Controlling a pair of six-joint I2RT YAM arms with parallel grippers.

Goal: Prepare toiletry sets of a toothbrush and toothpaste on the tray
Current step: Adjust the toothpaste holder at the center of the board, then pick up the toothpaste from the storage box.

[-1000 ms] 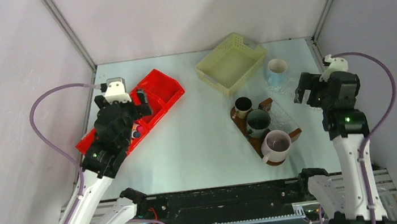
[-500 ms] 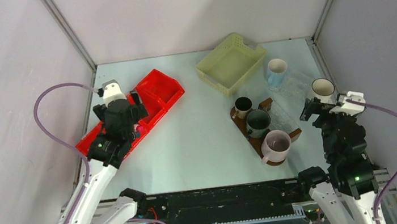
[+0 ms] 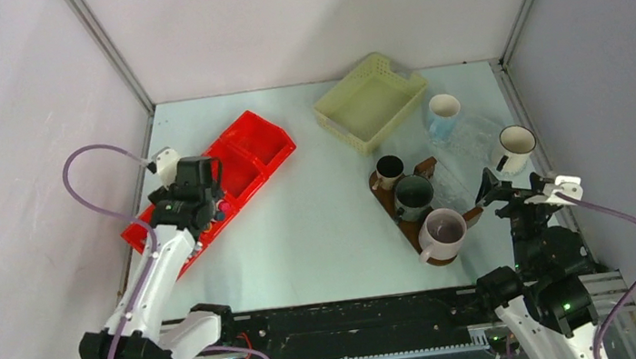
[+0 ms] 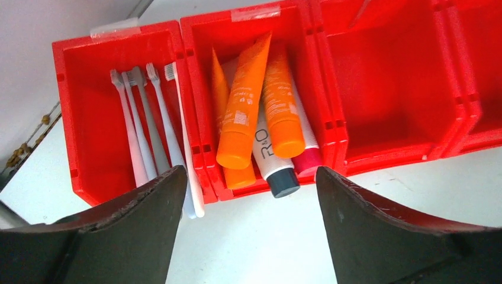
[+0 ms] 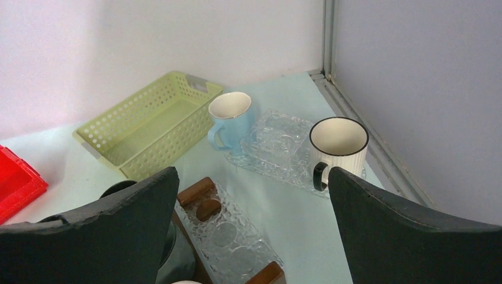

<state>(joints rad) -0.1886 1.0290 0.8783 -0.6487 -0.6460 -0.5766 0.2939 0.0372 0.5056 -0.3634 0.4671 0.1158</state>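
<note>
A robotics lab cell: pale wall panels [image 3: 303, 16], aluminium corner posts [image 3: 109, 54] and a black mounting rail [image 3: 360, 325] frame the table [image 3: 328, 219].

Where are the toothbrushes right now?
Left wrist view: the toothbrushes lie in the red bin's end compartment on the left, next to the compartment holding the tubes.

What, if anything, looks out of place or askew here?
The orange and white toothpaste tubes lie piled crosswise in the red plastic compartment bin, and one white tube's dark cap pokes past its near rim. A slim white toothbrush also overhangs there. Nothing spilled or broken.
</note>
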